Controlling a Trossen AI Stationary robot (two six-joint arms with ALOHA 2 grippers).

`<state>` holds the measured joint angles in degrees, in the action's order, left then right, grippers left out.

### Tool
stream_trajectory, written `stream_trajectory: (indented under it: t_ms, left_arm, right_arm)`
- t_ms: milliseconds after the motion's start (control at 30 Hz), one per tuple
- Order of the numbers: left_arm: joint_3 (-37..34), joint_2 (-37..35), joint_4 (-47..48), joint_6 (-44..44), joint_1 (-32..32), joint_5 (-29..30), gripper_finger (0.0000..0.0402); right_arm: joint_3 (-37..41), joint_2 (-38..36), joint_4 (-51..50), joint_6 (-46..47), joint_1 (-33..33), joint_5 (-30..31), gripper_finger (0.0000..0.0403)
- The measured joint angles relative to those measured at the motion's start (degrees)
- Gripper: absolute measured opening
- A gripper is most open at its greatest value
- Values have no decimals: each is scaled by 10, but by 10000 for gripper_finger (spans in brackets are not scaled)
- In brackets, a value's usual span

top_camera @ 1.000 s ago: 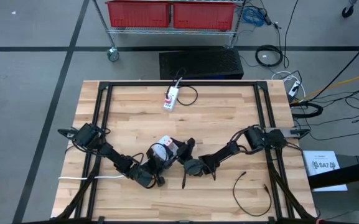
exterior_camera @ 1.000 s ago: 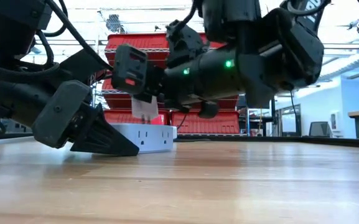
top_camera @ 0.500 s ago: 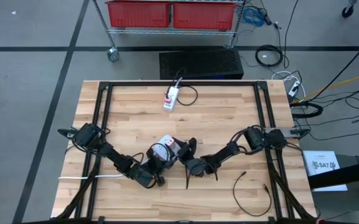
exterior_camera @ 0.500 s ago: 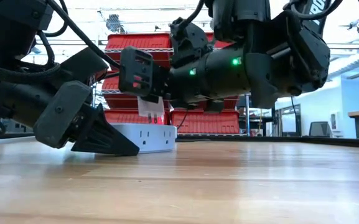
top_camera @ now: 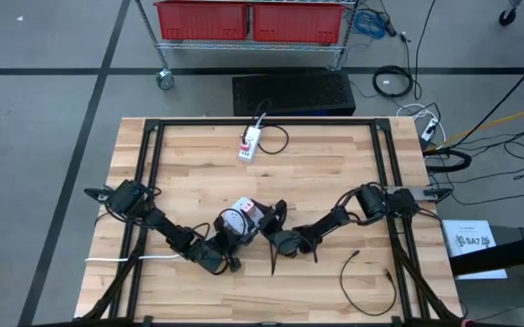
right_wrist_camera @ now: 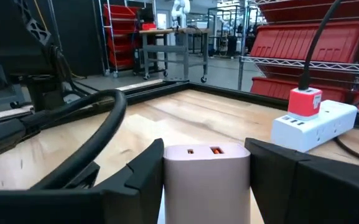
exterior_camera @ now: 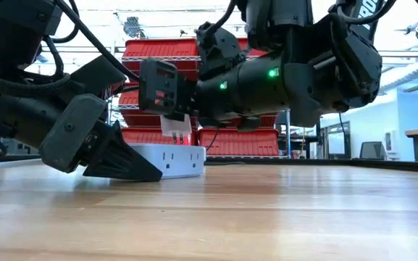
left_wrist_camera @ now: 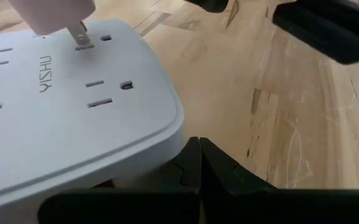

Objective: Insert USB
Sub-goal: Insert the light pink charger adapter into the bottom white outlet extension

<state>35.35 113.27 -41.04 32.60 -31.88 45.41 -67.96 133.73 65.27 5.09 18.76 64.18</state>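
Right claw [right_wrist_camera: 207, 180] pinches charger [right_wrist_camera: 206, 177], prongs half-hidden above power strip [left_wrist_camera: 61, 118].

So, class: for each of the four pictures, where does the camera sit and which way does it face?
High: above the table, looking down; both arms show.
Low: table height, looking level; left gripper on the power strip.
Left wrist: on the left arm, looking at the power strip; fingers show.
Right wrist: on the right arm, looking across the table; right gripper holds the charger.
Shared: the charger shows in both wrist views.

Robotics lab/workshop: wire rack [top_camera: 251, 50] w/ red bins [top_camera: 202, 20], cables on grey floor [top_camera: 394, 82], wooden worktop [top_camera: 325, 173].
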Motion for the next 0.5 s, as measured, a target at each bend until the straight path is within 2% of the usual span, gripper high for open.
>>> stream_trajectory:
  t_ms: [500]
  left_arm:
    - [0,0,0,0,0,0,0]
  right_arm:
    - [-1,-2,-54,28,-5,4,163]
